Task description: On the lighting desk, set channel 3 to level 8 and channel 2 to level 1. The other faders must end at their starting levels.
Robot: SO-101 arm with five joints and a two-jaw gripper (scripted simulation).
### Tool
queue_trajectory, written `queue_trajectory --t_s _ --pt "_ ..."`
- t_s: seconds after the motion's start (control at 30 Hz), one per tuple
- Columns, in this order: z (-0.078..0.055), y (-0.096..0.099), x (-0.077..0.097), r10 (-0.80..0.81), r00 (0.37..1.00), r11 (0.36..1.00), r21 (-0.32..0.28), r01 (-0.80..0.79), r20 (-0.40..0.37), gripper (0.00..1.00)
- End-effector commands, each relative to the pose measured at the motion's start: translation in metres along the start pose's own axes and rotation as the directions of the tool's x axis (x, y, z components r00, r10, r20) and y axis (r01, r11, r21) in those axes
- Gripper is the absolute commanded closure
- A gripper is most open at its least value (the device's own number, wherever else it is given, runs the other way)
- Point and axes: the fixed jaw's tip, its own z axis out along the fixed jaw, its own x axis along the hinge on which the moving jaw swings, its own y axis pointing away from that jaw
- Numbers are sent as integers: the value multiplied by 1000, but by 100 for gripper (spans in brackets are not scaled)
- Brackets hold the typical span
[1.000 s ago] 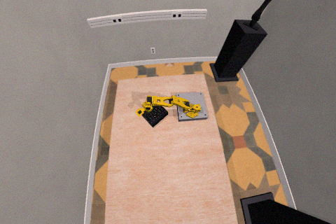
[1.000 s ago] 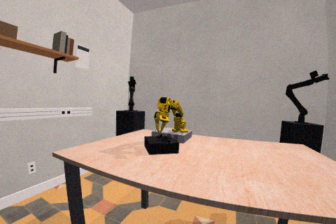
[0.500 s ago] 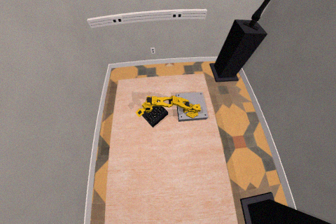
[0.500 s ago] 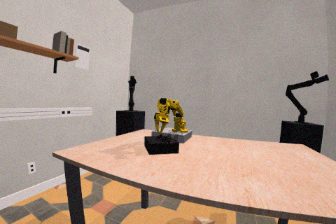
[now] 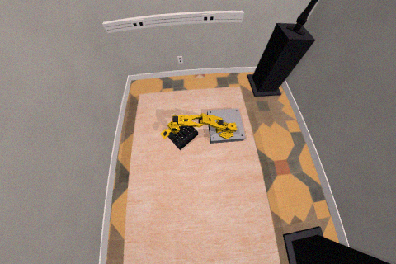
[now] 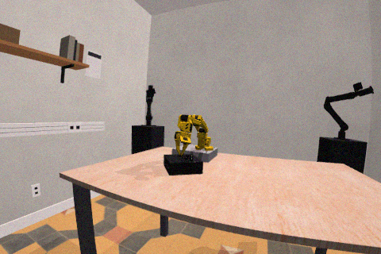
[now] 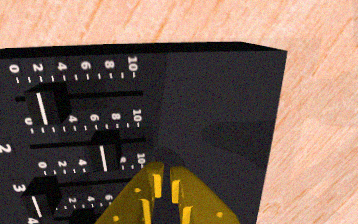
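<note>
The black lighting desk (image 5: 186,142) (image 6: 183,168) (image 7: 215,95) sits on the table near the arm's base. In the wrist view, the channel 2 fader (image 7: 106,151) stands roughly between 6 and 7. The channel 3 fader (image 7: 43,192) stands near 0. The channel 1 fader (image 7: 50,104) stands near 2. The channel 4 fader (image 7: 82,217) shows only in part at the bottom edge; its level cannot be read. My gripper (image 6: 180,154) (image 7: 167,169) is shut and empty. Its tips are over the desk, near the 10 end of the channel 3 slot, touching no knob. Lower channels are hidden.
The wooden table (image 5: 193,198) (image 6: 265,190) carries the arm's grey base plate (image 5: 215,138) (image 6: 213,155) beside the desk. Two black pedestals (image 5: 275,58) (image 6: 148,139) with black arms stand off the table. A wall shelf (image 6: 39,55) is high on the left.
</note>
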Motion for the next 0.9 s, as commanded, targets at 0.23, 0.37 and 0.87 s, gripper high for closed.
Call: queue_trajectory --t_s 0.23,0.37,0.87 --pt "5 2 -1 -4 1000 1000 -4 4 -1 100" --pt "6 2 -1 -4 1000 1000 -5 4 -2 100" --pt "17 3 1 -6 1000 1000 -13 6 -11 100"
